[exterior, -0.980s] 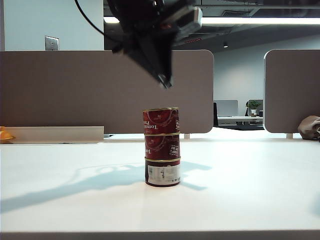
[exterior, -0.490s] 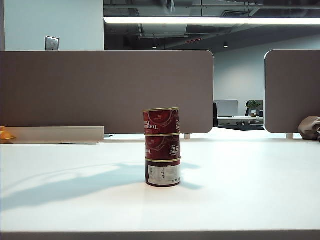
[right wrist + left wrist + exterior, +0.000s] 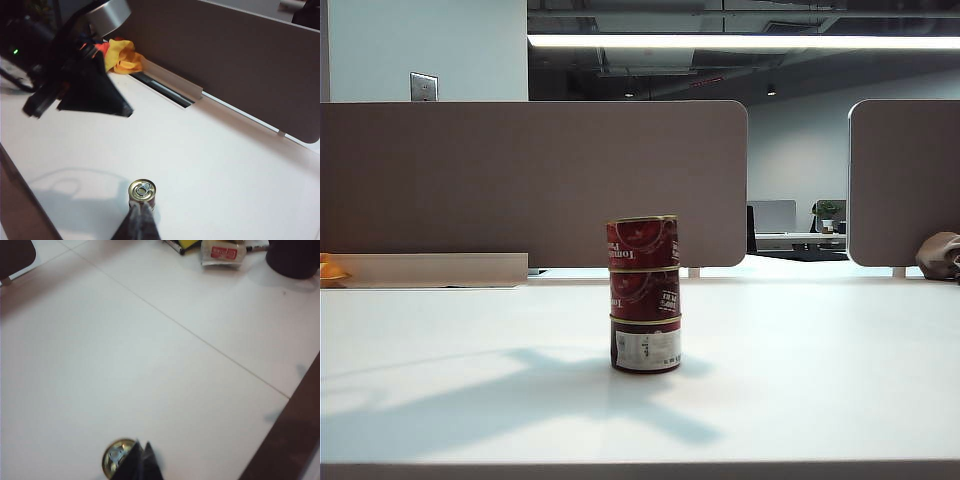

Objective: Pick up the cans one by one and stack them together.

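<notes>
Three cans stand stacked in one column on the white table [image 3: 820,380]: the top can [image 3: 642,242], the middle can [image 3: 644,293] and the bottom can [image 3: 646,346] with a white label panel. No gripper shows in the exterior view. In the left wrist view my left gripper [image 3: 142,442] is shut and empty, high above the stack's silver lid [image 3: 116,459]. In the right wrist view my right gripper [image 3: 140,204] is shut and empty, above and apart from the lid [image 3: 142,190]. That view also shows the left gripper [image 3: 125,111] raised, away from the cans.
Brown partition panels [image 3: 530,180] stand behind the table. An orange-yellow thing [image 3: 122,55] lies at the back left by a low ledge [image 3: 430,268]. The left wrist view shows a packet [image 3: 222,252], a dark round object [image 3: 295,257] and the table's brown edge [image 3: 295,430].
A dark gripper that hung above the stack one second ago has risen out of the exterior view. The arms' shadows have shifted on the table. The stack has not moved.
</notes>
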Robot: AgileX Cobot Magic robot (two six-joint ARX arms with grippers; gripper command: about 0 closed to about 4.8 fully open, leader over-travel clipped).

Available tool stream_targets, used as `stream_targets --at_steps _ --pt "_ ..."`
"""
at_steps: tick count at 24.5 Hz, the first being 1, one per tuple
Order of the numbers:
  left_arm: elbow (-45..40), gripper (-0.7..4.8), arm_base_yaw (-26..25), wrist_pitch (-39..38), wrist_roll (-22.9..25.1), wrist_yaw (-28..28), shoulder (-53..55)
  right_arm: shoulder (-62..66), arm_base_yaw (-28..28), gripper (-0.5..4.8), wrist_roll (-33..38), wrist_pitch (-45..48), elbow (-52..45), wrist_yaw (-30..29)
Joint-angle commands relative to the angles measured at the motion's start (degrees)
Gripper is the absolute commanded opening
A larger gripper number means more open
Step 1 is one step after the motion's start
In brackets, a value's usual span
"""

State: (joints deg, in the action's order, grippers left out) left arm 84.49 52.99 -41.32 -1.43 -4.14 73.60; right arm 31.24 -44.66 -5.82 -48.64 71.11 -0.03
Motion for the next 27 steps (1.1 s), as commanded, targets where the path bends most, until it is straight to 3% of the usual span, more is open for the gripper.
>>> stream_targets --at_steps 1,10,14,15,19,22,27 --pt "-5.1 -0.06 2.6 5.3 -1.4 -6.0 -4.3 -3.5 -0.1 -0.02 0.3 5.9 -3.8 -1.6" --pt "-20.2 -0.06 5.0 18.0 -2.3 -9.1 -12.6 -9.9 -0.1 -0.02 2.0 12.9 -15.5 -1.6" --pt "-26.6 -0.06 4.9 24.7 -1.7 -9.2 -13.4 -10.9 -0.1 -0.02 2.8 21.0 -22.2 -1.5" --pt "-27.8 -0.06 4.9 25.4 -0.9 -9.7 -13.2 -10.9 0.0 -0.02 2.8 22.6 -23.3 -0.9" --pt "-29.1 -0.06 3.6 26.2 8.8 -15.0 -11.0 -10.2 0.1 -0.01 1.8 30.9 -30.2 10.7" --pt "-29.1 -0.05 1.4 27.3 9.6 -13.8 -10.7 -9.6 0.2 -0.01 -0.2 30.7 -31.4 14.3" --pt "-29.1 -0.05 0.5 27.3 9.6 -14.1 -10.8 -9.8 0.3 0.0 -0.2 30.5 -31.3 14.7"
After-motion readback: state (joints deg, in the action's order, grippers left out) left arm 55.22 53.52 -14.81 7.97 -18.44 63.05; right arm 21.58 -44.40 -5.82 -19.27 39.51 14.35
